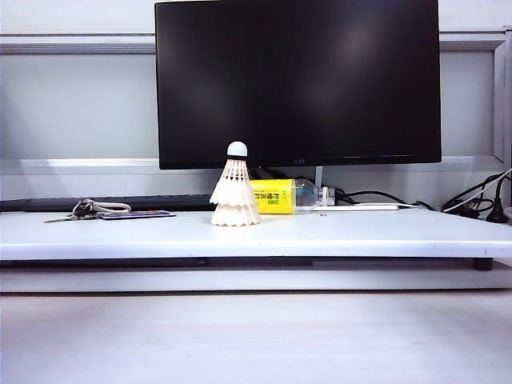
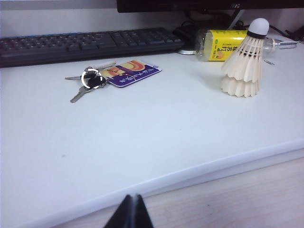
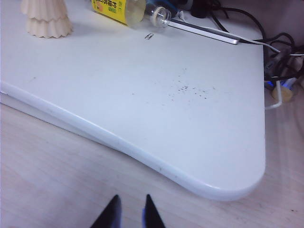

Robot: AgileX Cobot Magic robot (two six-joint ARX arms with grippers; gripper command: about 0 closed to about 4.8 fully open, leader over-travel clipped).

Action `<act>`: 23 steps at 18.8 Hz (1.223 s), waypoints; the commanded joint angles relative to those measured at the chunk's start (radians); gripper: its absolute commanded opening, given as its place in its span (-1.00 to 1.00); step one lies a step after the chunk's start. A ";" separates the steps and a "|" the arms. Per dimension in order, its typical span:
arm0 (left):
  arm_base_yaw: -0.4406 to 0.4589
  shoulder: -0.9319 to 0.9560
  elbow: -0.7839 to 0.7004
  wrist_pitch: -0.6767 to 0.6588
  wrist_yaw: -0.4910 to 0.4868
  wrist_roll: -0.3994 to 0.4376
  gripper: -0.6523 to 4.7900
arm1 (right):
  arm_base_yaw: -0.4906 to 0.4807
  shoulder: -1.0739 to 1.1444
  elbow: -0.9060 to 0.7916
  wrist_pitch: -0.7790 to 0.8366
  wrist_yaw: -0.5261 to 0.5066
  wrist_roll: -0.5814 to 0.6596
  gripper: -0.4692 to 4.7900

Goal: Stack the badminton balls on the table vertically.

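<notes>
Two cream-white badminton balls [image 1: 234, 196] stand nested one on the other, cork tip up, on the white table [image 1: 336, 234] in front of the monitor. The left wrist view shows the stack [image 2: 243, 66] far across the table [image 2: 142, 137]. In the right wrist view only its lower skirts [image 3: 46, 19] show, at the far part of the table [image 3: 156, 104]. My left gripper [image 2: 133, 197] is shut and empty, off the table's front edge. My right gripper [image 3: 131, 199] is shut with a narrow gap at its tips, empty, over the wooden surface before the table's corner. Neither gripper shows in the exterior view.
A yellow-labelled bottle [image 1: 280, 196] lies just behind the stack. Keys [image 2: 88, 81] and a card [image 2: 133, 73] lie at the left, with a keyboard [image 2: 85, 43] behind them. A black monitor [image 1: 296, 80] stands at the back. Cables [image 3: 278, 52] crowd the right end.
</notes>
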 commanded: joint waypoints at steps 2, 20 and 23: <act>-0.001 0.002 -0.003 -0.021 0.007 -0.011 -0.70 | 0.000 0.001 0.000 -0.009 0.066 -0.009 -0.55; -0.001 0.002 -0.003 -0.017 0.006 -0.044 -0.68 | 0.000 0.000 0.000 -0.004 0.064 -0.021 -0.55; -0.001 0.002 -0.003 -0.017 0.006 -0.044 -0.68 | 0.000 -0.001 0.000 -0.004 0.064 -0.021 -0.55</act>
